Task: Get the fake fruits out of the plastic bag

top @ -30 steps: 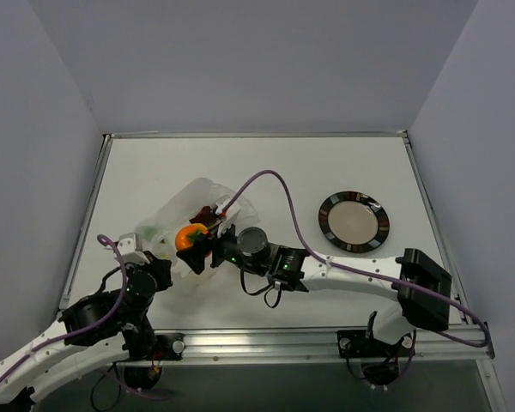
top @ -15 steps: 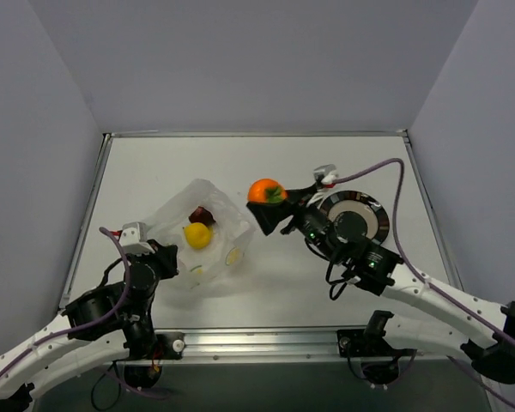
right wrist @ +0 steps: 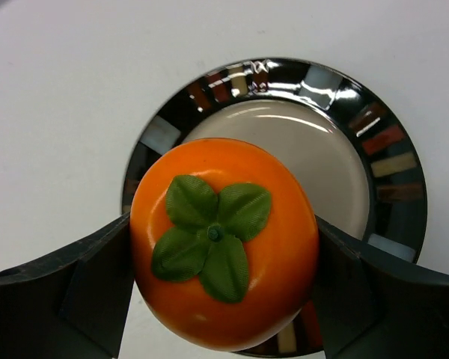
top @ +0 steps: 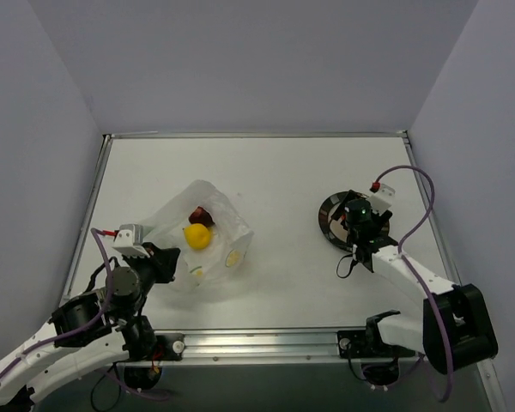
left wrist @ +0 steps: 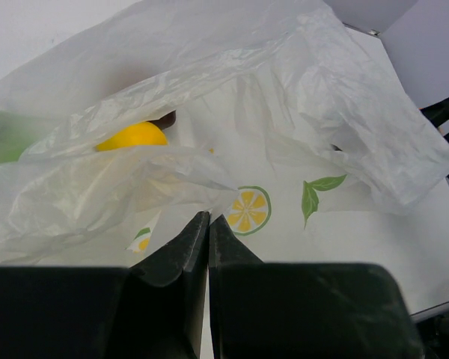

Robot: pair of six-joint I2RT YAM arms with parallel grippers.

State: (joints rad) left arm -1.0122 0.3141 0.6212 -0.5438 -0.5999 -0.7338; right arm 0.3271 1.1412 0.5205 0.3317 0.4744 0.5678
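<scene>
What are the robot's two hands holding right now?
Left gripper: closed, pinching the plastic bag.
Right gripper: closed on the orange fruit, above the plate.

Yellow fruit (left wrist: 132, 136) half behind plastic bag (left wrist: 299, 97) fold, plate (right wrist: 393, 161) partly hidden — orange fruit (right wrist: 224, 243) in front

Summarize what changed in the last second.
The right gripper pulled the orange fruit out of the plastic bag and carried it right; it now holds it over the plate. The left gripper stays pinched on the bag's edge. The yellow fruit and dark red fruit remain inside; the plate hasn't moved.
</scene>
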